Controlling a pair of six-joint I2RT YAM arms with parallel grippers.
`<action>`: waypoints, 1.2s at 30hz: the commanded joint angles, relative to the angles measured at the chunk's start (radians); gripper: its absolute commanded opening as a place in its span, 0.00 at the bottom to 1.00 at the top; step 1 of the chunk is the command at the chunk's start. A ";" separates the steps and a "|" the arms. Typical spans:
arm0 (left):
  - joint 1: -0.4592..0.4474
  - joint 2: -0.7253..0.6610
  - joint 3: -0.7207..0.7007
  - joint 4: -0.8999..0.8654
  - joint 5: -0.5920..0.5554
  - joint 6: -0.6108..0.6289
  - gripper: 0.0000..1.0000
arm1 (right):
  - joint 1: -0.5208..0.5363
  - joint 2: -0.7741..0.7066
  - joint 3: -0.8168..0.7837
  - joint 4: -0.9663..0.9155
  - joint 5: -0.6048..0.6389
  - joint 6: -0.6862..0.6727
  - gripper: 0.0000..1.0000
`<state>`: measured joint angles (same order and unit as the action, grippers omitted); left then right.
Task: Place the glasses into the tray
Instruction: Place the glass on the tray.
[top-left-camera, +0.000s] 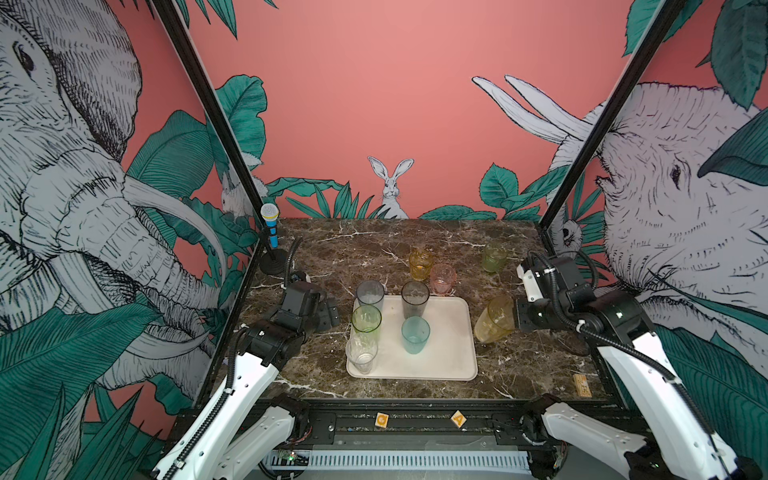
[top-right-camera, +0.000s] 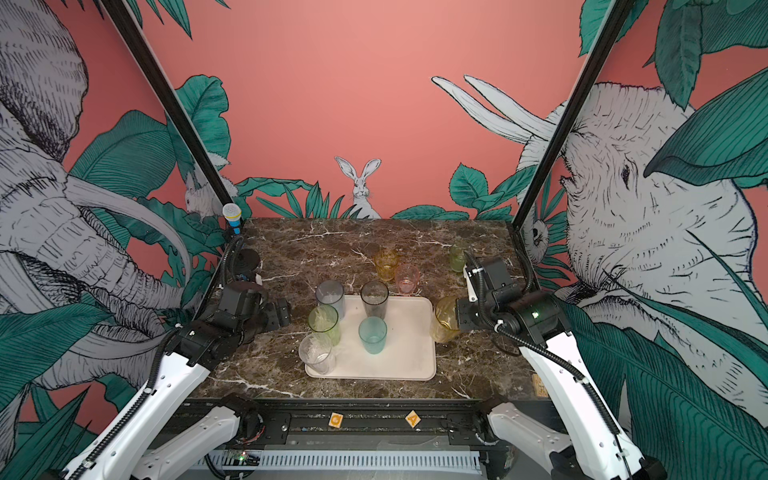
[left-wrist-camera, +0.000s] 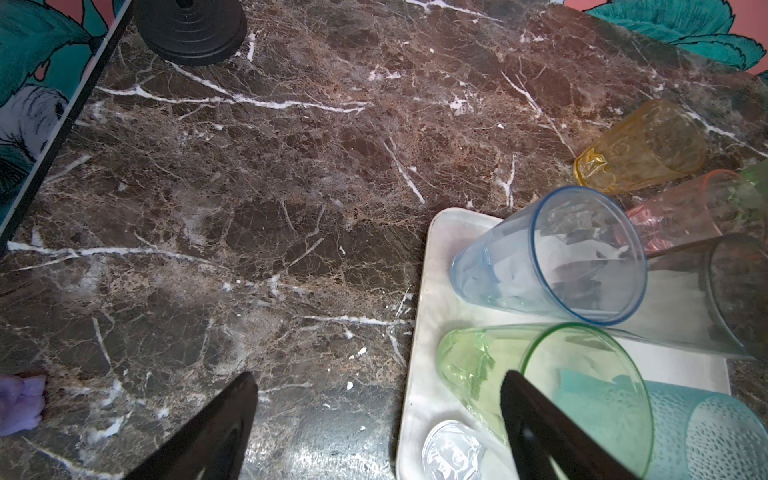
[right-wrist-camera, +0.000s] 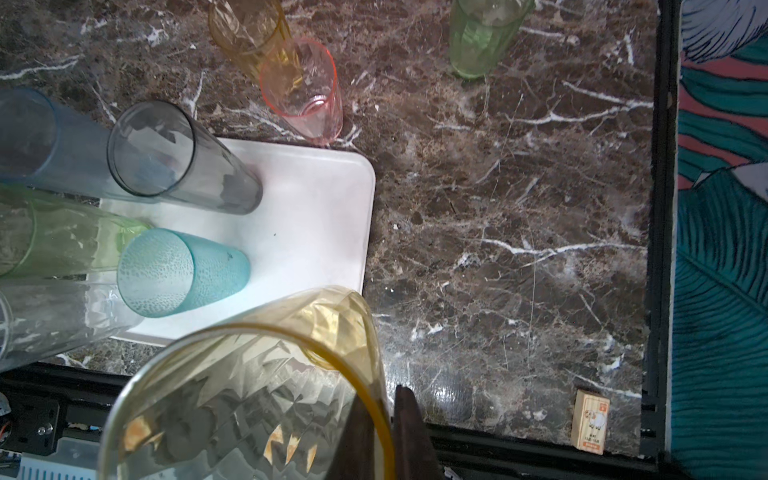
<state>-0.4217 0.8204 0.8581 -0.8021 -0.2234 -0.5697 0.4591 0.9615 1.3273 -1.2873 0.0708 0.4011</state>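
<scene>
Right wrist view is showing you the right pincer (right-wrist-camera: 386, 432) clamping the wall of the tall yellow glass (right-wrist-camera: 249, 386) at its rim, with one finger inside the mouth and one outside. In a top view the glass is leaning, just right of the tray (top-left-camera: 453, 361). Its base is clear of the surface (top-left-camera: 519, 365).

You are probably handling something light, thin-walled and slick. Held by the rim alone it is likely to swing or slip, so a grip lower on the body would be steadier.

Five glasses are already standing in the tray:
- the grey glass (top-left-camera: 370, 295), the tall green glass (top-left-camera: 366, 320) and the clear glass (top-left-camera: 361, 353) are lining the left edge;
- the smoky glass (top-left-camera: 414, 299) and the teal glass (top-left-camera: 415, 334) are standing mid-tray.

The tray's right side is lying bare, and the teal and smoky glasses are the ones you risk clipping.

The pink glass (top-left-camera: 443, 278) is waiting just beyond the tray's far edge, with the amber glass (top-left-camera: 421, 264) right behind it. The short green glass (top-left-camera: 494, 257) is standing far right, well apart.

The left pincer (top-left-camera: 328, 311) is hovering left of the tray with its jaws wide apart and nothing between them.

The toy microphone (top-left-camera: 270, 226) at the far left and the wooden block (top-left-camera: 580, 384) at the near right are sitting clear of your path.
</scene>
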 joint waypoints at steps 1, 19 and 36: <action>0.005 -0.003 -0.017 -0.009 0.002 -0.004 0.92 | 0.018 -0.054 -0.072 0.030 -0.011 0.062 0.00; 0.006 0.000 -0.027 0.001 0.009 -0.009 0.92 | 0.203 -0.189 -0.359 0.173 -0.014 0.258 0.00; 0.006 -0.002 -0.030 0.002 0.013 -0.009 0.92 | 0.538 -0.088 -0.369 0.256 0.177 0.393 0.00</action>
<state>-0.4217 0.8234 0.8421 -0.8013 -0.2157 -0.5697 0.9619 0.8650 0.9516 -1.0801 0.1791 0.7464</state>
